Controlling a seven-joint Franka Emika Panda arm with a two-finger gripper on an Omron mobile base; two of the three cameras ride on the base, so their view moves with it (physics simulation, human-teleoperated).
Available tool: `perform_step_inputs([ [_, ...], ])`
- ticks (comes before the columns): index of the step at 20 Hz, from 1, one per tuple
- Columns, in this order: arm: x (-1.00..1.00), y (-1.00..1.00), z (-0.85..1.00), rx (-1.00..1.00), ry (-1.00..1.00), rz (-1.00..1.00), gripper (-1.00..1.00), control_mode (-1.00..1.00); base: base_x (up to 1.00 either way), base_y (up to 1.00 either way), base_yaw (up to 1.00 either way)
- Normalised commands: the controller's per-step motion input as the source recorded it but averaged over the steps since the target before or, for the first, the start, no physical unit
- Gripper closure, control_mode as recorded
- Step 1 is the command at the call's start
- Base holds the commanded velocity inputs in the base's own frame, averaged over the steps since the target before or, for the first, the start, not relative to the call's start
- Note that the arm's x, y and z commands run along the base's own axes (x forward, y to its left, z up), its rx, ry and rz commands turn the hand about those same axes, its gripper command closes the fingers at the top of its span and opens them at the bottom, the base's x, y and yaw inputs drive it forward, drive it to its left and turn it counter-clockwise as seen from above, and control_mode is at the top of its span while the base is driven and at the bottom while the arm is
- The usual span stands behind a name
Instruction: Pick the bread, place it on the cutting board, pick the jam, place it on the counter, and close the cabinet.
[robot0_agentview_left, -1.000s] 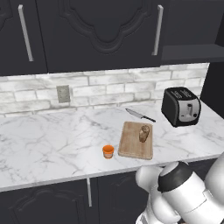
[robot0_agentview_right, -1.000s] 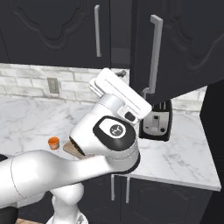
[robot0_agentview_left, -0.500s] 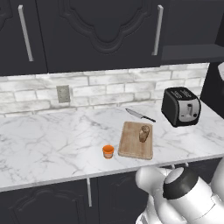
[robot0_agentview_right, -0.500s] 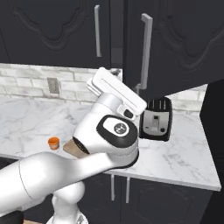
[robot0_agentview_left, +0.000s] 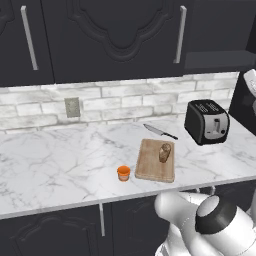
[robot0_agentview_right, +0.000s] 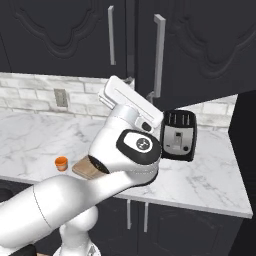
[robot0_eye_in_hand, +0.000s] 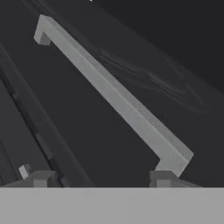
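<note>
Cabinet (robot0_agentview_right: 200, 45) door still well open, bar handle (robot0_eye_in_hand: 113, 94) running from 10 to 4 o'clock just ahead of released, empty jaws; could snag there, leaving door ajar.

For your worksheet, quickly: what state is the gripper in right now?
Gripper: open, holding nothing; fingertips spread apart just behind the cabinet door's handle.

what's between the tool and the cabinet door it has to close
Nothing visible. In the hand view the tool faces the cabinet door directly, its silver handle just ahead of the fingertips, with no object between them.
</note>
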Motion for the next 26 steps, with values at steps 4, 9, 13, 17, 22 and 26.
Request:
perform_step_inputs([
  [4,0.23,-0.16,-0.18,0.0,0.0,0.23,-1.0,-1.0,0.0,0.0,0.0],
  [9,0.2,-0.21,-0.19,0.0,0.0,0.26,-1.0,-1.0,0.0,0.0,0.0],
  [13,0.19,-0.2,-0.13,0.0,0.0,0.24,-1.0,-1.0,0.0,0.0,0.0],
  [17,0.16,-0.27,-0.11,0.0,0.0,0.21,-1.0,-1.0,0.0,0.0,0.0],
  [22,0.24,-0.26,-0.19,0.02,0.02,0.24,-1.0,-1.0,0.0,0.0,0.0],
  [26,0.31,-0.21,-0.2,0.02,0.02,0.25,-1.0,-1.0,0.0,0.0,0.0],
])
